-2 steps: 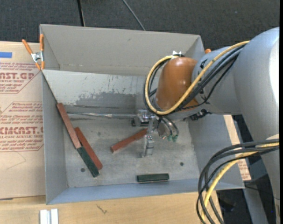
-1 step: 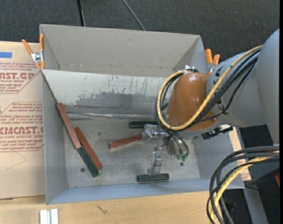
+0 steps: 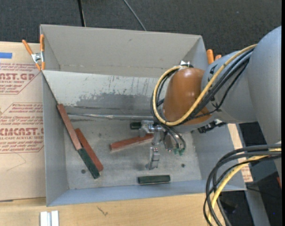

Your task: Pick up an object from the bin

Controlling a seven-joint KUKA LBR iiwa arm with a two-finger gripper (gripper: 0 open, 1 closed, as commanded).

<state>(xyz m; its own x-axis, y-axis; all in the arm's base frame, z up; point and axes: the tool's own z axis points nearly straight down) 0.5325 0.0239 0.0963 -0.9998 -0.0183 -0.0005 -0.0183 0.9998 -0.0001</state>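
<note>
Clearly, the fingers [image 3: 153, 165] look pressed together and empty over the bare floor of the bin [image 3: 119, 55], between the brown stick [image 3: 130, 143] and the dark bar [image 3: 153, 179], so they should spread first, then descend astride one.

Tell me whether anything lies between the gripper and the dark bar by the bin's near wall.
Nothing visible does. Only bare bin floor separates the gripper from the dark bar; the reddish stick lies farther back.
</note>
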